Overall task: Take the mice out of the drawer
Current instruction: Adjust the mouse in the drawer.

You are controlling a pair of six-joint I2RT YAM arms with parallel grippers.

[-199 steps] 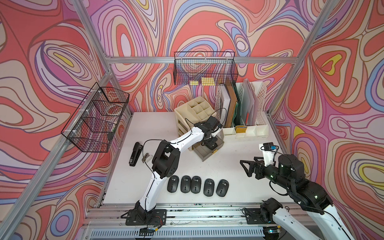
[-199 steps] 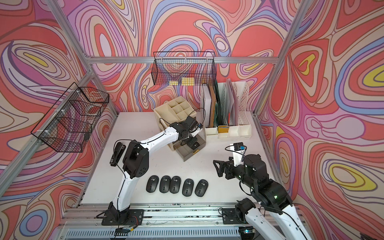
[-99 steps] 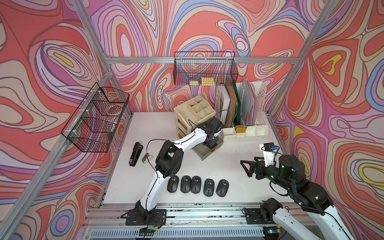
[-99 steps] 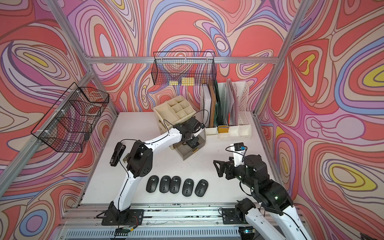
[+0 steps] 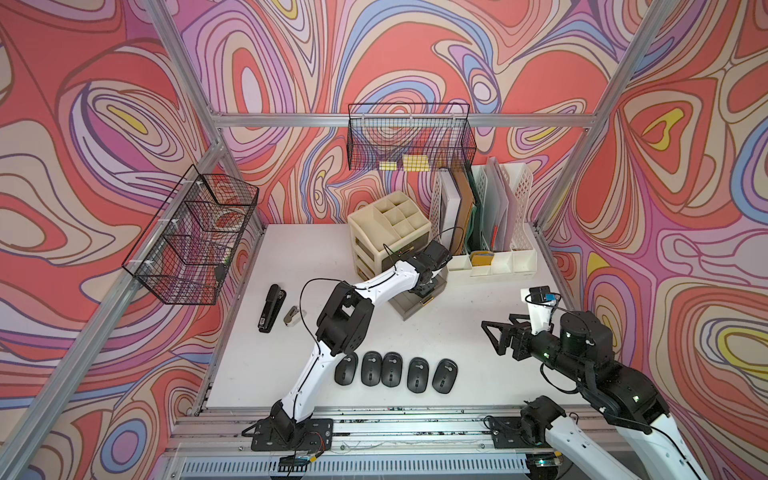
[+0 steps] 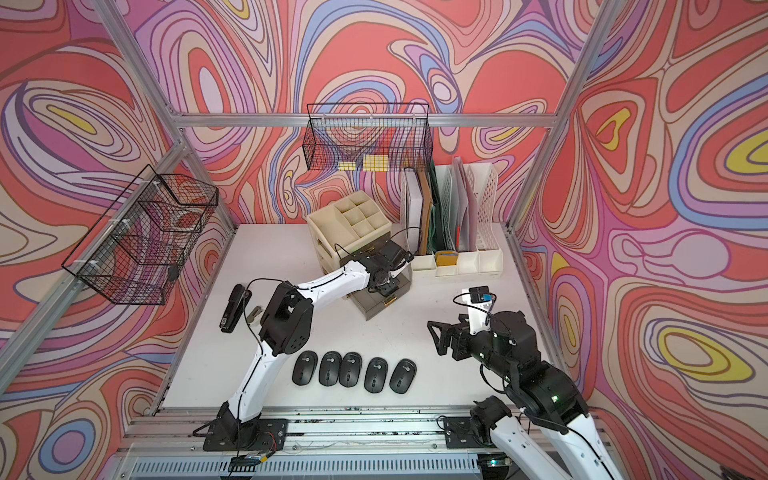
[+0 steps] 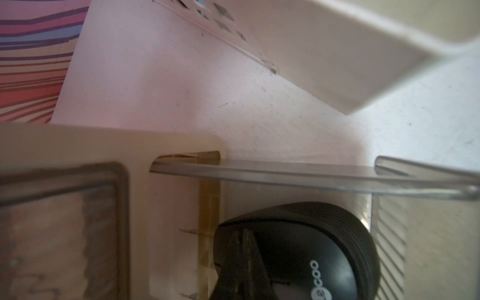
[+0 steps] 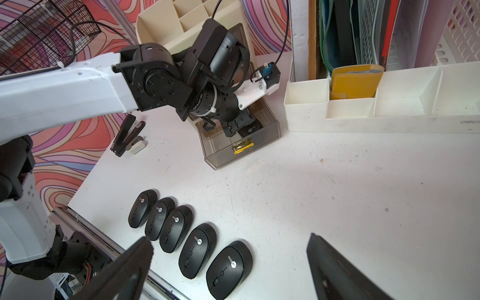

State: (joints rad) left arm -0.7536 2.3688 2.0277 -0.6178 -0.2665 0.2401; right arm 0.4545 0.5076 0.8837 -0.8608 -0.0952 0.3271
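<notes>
Six black mice (image 5: 392, 369): five out, one under closed left hand (image 7: 242, 233); right hand (image 8: 228, 239) gaping.

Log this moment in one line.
left gripper: shut, at mouse in drawer, hold unclear | right gripper: open, empty | out: five mice on table

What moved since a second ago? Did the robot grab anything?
The left arm's elbow swung a little toward the right gripper. The shut left gripper stayed down in the drawer, over the mouse there. Nothing was grabbed or let go. The five mice in a row, the stapler and the open right gripper stayed put.
</notes>
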